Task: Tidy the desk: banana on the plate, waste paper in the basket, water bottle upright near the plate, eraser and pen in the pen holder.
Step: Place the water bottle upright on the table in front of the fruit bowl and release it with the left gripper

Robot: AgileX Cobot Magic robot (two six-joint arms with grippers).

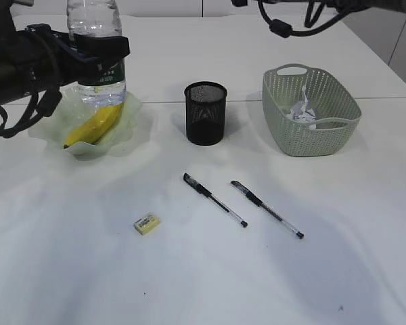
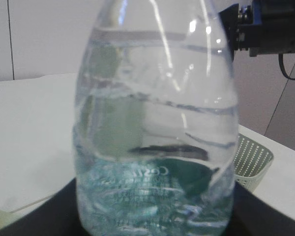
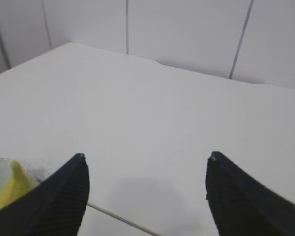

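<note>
My left gripper (image 1: 88,49) is shut on the clear water bottle (image 1: 98,40), holding it upright at the far left, at the back of the plate (image 1: 139,122). The bottle fills the left wrist view (image 2: 155,123) between the dark jaws (image 2: 155,216). A banana (image 1: 95,125) lies on the pale green plate. Crumpled waste paper (image 1: 303,110) lies in the green basket (image 1: 284,128). Two black pens (image 1: 214,199) (image 1: 266,208) and a yellow eraser (image 1: 147,223) lie on the table in front of the black mesh pen holder (image 1: 205,113). My right gripper (image 3: 147,164) is open and empty above the table.
The table is white, with a seam running across behind the plate and basket. The right arm's cables hang at the top of the exterior view (image 1: 291,20). The basket's corner (image 2: 253,160) shows behind the bottle. The banana's end (image 3: 7,189) shows at the lower left of the right wrist view.
</note>
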